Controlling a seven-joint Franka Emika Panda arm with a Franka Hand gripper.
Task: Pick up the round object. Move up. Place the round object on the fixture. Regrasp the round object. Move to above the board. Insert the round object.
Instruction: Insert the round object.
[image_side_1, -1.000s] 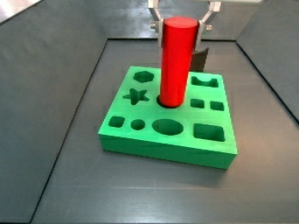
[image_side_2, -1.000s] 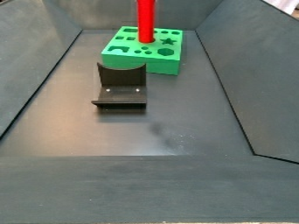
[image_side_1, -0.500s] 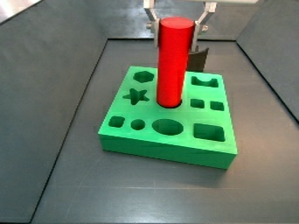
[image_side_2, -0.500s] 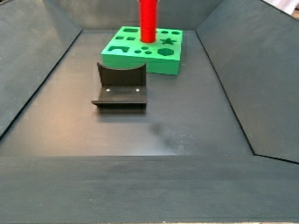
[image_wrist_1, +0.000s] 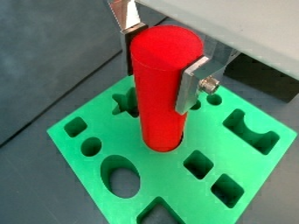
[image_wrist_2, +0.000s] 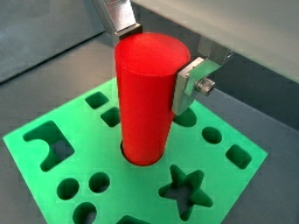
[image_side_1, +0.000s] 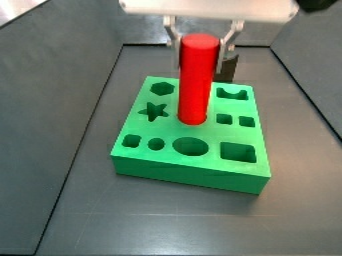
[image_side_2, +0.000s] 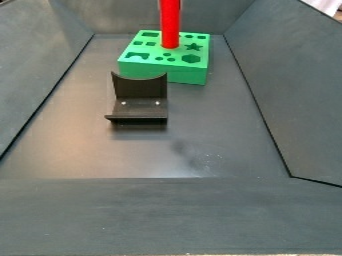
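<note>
Gripping the peg (image_side_1: 195, 78) near its top, the tool (image_wrist_1: 162, 54) stands over the middle of the board (image_side_1: 241, 175), its silver fingers (image_wrist_2: 191, 80) pressed on opposite sides of the red cylinder. The peg stands upright, and its lower end sits in a round hole near the board's centre; in both wrist views the green rim of that hole shows around the peg's base (image_wrist_2: 142, 154). How deep it goes cannot be told. Around it lie other cut-outs: a star (image_side_1: 156, 110) to one side, a large oval hole (image_side_1: 191, 146) and a rounded square (image_side_1: 238, 152) along the near edge in a side view, and small squares and circles between. The board lies flat on the dark floor (image_side_2: 187, 150) at the far end of the bin. The fixture (image_side_2: 138, 98), a dark bracket on a base plate, stands on the floor just beside the board, nearer the camera in a side view, and nothing rests on it. In that same view only the peg's lower part (image_side_2: 170, 25) shows above the board, the tool being cut off by the frame's edge.
</note>
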